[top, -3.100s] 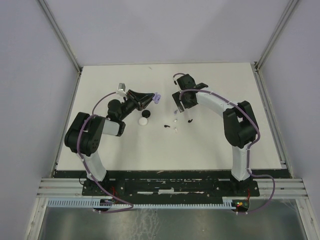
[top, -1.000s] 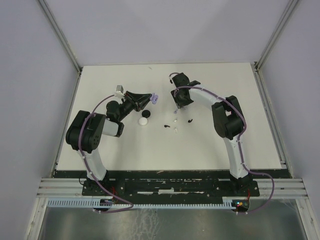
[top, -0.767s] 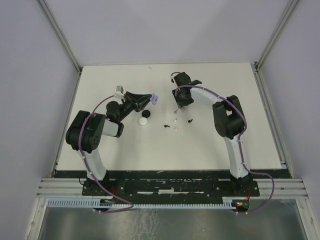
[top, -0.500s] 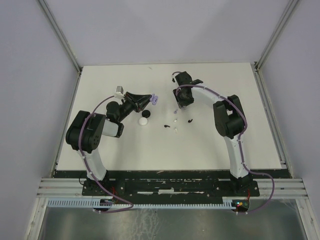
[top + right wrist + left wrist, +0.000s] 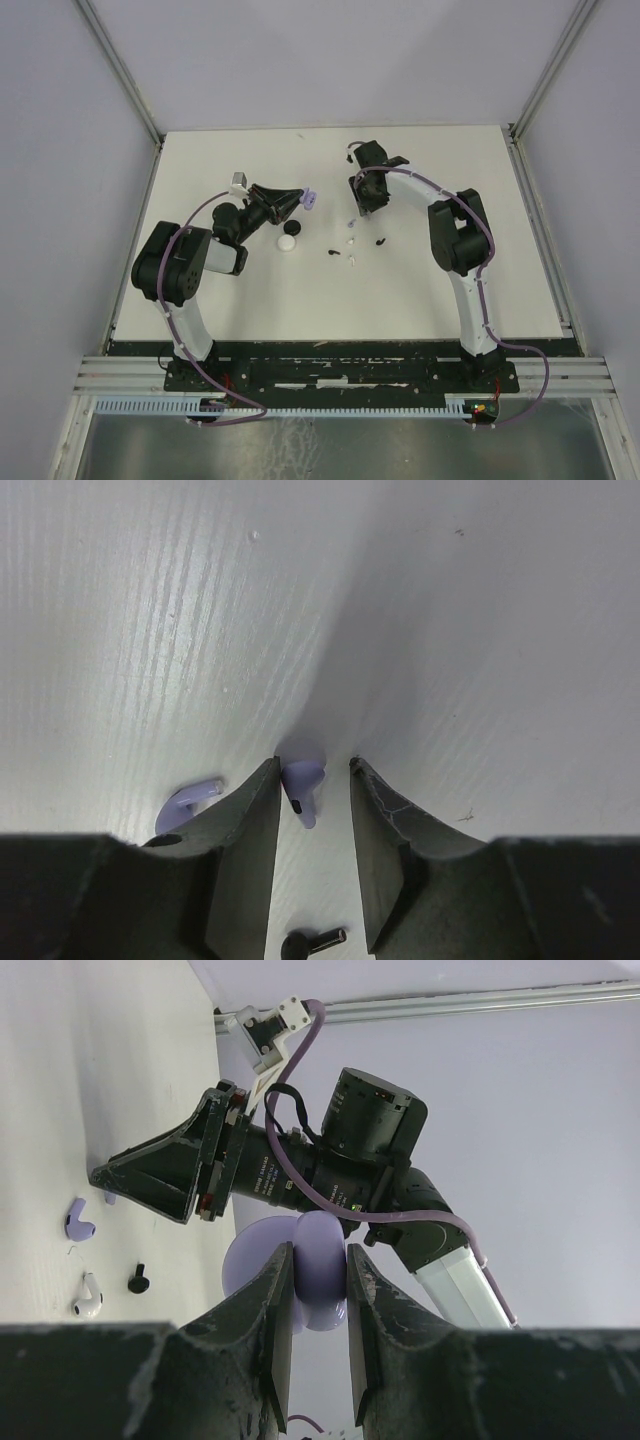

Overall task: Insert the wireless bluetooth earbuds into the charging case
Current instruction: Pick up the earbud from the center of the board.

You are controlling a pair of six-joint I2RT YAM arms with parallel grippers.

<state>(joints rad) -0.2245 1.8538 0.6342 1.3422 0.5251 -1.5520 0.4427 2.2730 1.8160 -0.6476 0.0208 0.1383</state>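
Note:
My left gripper [image 5: 320, 1250] is shut on the lilac charging case [image 5: 322, 1285] and holds it off the table [image 5: 310, 198]; a paler round part of the case shows beside the left finger. My right gripper [image 5: 313, 765] points down at the table [image 5: 364, 208], open, its jaws on either side of a lilac earbud [image 5: 302, 785]. That earbud touches the left finger and stands apart from the right one. A second lilac earbud [image 5: 188, 802] lies just outside the left finger. A black earbud [image 5: 312, 940] lies nearer the camera.
On the white table lie a white earbud [image 5: 352, 240], another white one [image 5: 353, 261] and two black ones [image 5: 332, 252] [image 5: 380, 240]. A white puck [image 5: 288, 242] with a black one [image 5: 293, 228] behind it sits below the left gripper.
The right gripper's jaws have narrowed around the lilac earbud, and its wrist has shifted slightly. The left arm has stayed still with the case.

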